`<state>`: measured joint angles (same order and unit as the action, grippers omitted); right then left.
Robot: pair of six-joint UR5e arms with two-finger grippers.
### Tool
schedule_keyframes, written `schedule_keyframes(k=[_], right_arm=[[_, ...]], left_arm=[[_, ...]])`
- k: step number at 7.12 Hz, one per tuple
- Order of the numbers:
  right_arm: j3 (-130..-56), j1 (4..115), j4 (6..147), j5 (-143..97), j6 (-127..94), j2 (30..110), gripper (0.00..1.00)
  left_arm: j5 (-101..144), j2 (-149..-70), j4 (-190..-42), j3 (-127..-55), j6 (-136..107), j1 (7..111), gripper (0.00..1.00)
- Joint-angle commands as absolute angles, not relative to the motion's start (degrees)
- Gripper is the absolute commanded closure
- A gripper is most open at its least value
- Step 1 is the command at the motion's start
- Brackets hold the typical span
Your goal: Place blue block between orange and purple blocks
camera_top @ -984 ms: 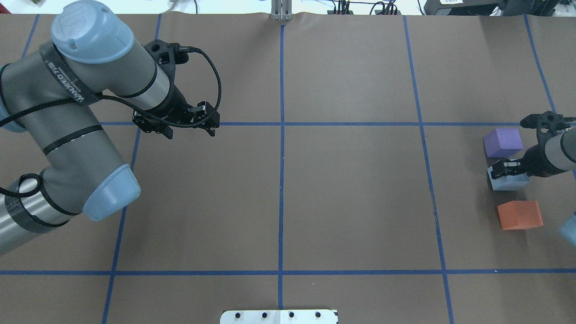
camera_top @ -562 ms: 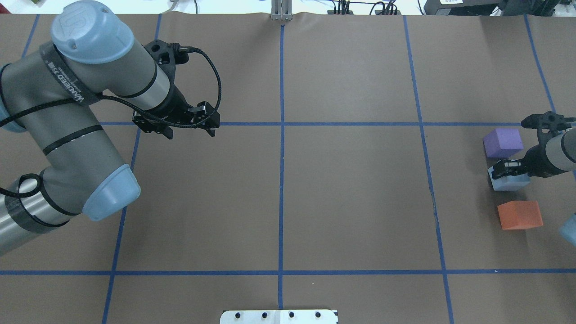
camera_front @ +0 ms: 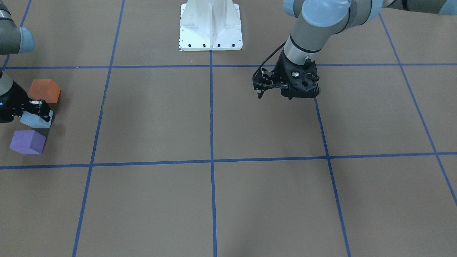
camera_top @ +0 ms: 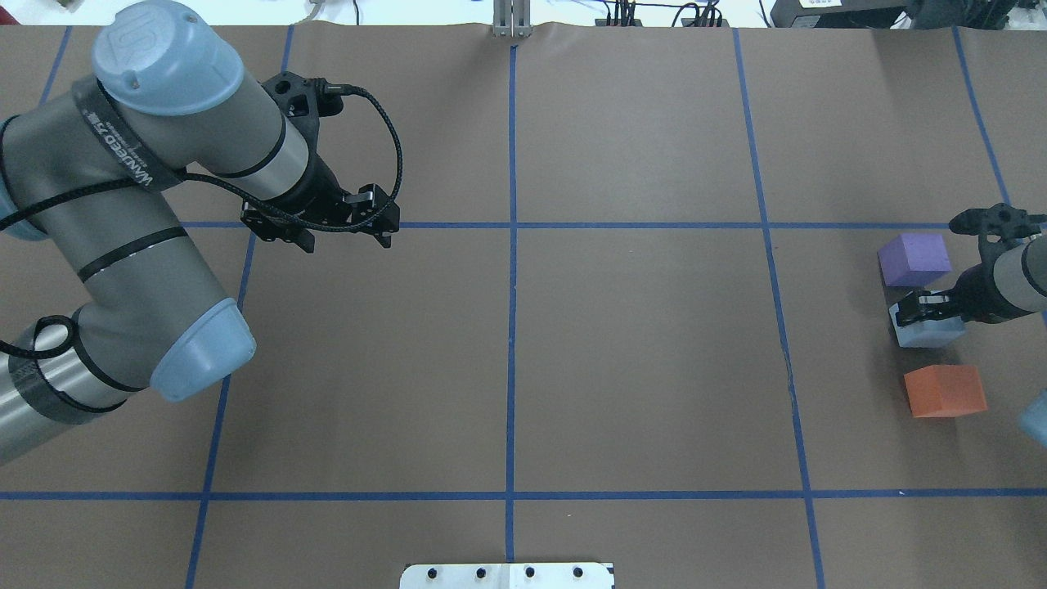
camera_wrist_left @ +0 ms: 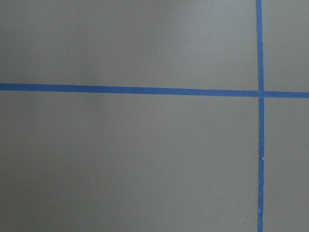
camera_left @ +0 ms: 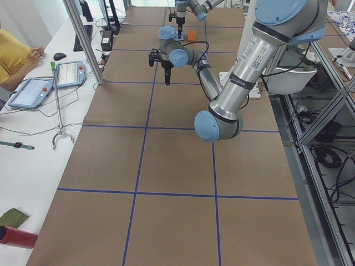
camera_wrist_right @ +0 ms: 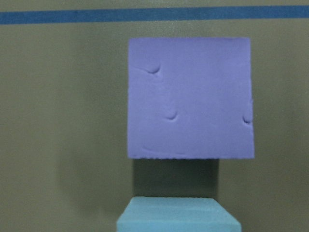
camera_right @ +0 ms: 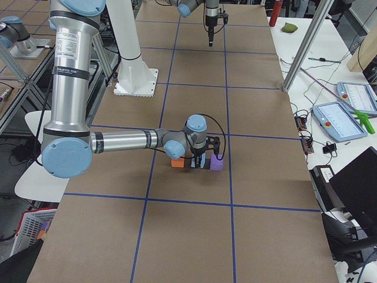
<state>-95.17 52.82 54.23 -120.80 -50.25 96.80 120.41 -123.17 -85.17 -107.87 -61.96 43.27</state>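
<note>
Blue block marginally nearer orange block

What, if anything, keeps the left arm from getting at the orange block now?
Probably it cannot reach: the left gripper hangs open far across the table, while the right gripper, opening around the blue block, sits right beside the orange block.
</note>
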Motion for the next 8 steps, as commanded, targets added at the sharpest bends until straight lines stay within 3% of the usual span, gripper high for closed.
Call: schedule_keyframes(k=[1,6,7,8], right_arm=[[-95.2,52.8,54.2,-120.8,-50.1,96.8,0.0],[-101.1,58.7,49.6,-121.4,-49.6,101.0,0.0],[-101.3,63.3,50.1,-123.5,-45.7,101.6,0.0],[-100.0,70.2,52.2,-129.1,-37.7,101.3,0.0]], left_arm=[[120.4,-123.2,-85.2,-107.9,-63.0,43.2,0.0],[120.8,-123.2,-84.7,-109.8,-62.8,43.9,0.0],[121.1,-121.8,-84.6,-110.4,-59.2,45.3,0.0],[121.1,-115.7,-84.5,-115.0,-54.4,47.0,0.0]])
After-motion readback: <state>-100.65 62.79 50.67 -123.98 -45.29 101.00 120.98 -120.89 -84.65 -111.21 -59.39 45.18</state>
